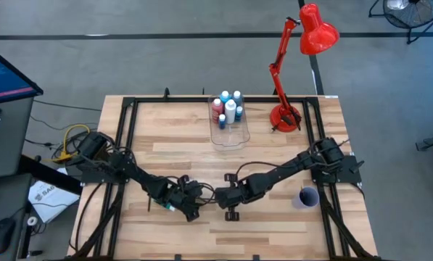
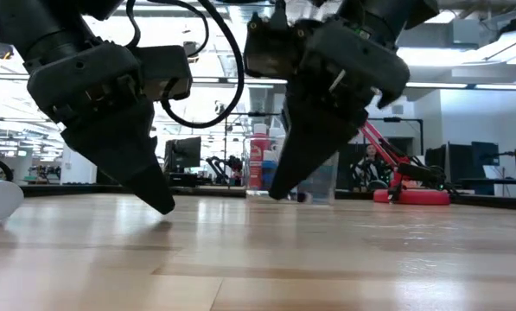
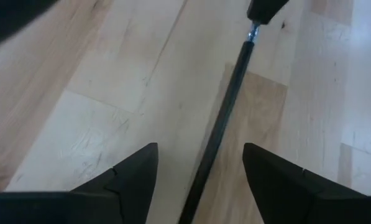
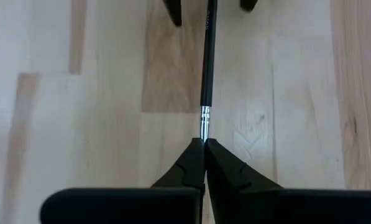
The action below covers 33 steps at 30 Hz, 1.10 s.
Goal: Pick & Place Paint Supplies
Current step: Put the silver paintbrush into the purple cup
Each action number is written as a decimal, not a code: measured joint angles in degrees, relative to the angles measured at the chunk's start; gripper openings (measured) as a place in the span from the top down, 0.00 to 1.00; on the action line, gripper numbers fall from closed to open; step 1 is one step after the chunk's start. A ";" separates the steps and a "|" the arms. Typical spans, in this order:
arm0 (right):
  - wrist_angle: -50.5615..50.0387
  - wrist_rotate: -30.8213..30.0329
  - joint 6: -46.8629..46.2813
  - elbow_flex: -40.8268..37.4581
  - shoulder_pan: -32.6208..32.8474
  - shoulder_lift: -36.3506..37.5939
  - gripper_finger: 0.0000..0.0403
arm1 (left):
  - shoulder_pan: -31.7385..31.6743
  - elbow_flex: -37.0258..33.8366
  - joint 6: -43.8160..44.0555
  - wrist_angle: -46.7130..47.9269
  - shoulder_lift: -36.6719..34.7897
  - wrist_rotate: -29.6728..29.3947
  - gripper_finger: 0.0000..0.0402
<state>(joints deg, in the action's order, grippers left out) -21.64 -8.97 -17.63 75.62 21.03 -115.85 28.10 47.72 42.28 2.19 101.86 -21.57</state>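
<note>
A thin dark paintbrush (image 1: 209, 195) with a silver ferrule lies between my two grippers near the table's middle. My right gripper (image 4: 204, 142) is shut on its ferrule end. My left gripper (image 3: 199, 149) is open, and its fingers stand on either side of the brush handle (image 3: 225, 118) without touching it. Both grippers are tipped down close to the tabletop, the left (image 2: 162, 203) and the right (image 2: 279, 190). Several paint bottles (image 1: 228, 107), light blue, white and pink-red, stand upright in the clear box (image 1: 231, 135) toward the far edge. My right gripper pinches the paintbrush by its silver ferrule (image 4: 204, 119) between the two fingertips. The fingers lie along the brush, slanting down from the table's right. The handle (image 4: 207, 56) runs straight on from the fingertips toward the left gripper. Whether it is lifted off the wood I cannot tell.
A small purple cup (image 1: 307, 197) stands by the right arm's base. The red desk lamp (image 1: 285, 116) stands at the far right corner. Bare wood shows between the grippers and the clear box. A black frame runs along the table's sides.
</note>
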 joint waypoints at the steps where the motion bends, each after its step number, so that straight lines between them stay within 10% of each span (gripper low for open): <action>1: -0.02 -0.02 0.00 0.02 -0.14 0.04 1.00 | 0.00 0.00 -0.02 -0.06 0.00 0.36 0.44; 33: -0.12 0.21 -0.34 -0.07 -0.94 0.39 1.00 | 0.00 0.00 0.02 -1.28 0.02 5.46 0.91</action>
<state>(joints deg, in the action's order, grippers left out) -21.76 -8.76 -17.98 75.55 20.10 -115.46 28.10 47.72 42.30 0.91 101.89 -16.11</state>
